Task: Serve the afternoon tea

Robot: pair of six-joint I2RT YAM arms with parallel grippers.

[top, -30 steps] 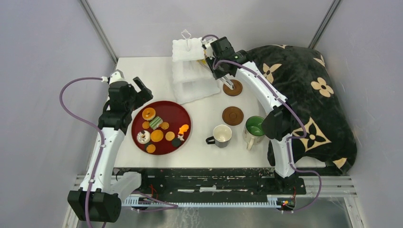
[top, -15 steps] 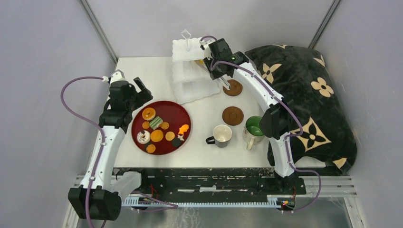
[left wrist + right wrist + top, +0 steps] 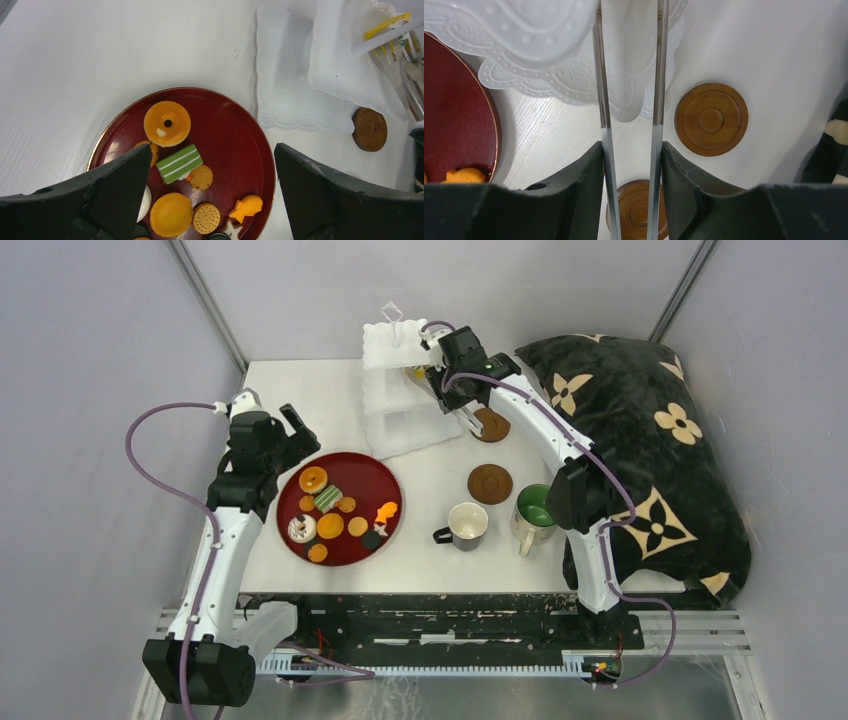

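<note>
While your right gripper (image 3: 630,150) pinches the tongs (image 3: 656,75) at the stand (image 3: 410,430), your left gripper (image 3: 212,149) hangs wide open and empty over the tray (image 3: 235,135). Sweets (image 3: 167,123) lie on the tray; mugs (image 3: 466,524) stand on the table (image 3: 300,390) beside the coasters (image 3: 490,483), not on them.

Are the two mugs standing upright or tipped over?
Upright: from above, the white mug and the green-lined mug both show round mouths facing up, handles out sideways, standing on the table.
</note>
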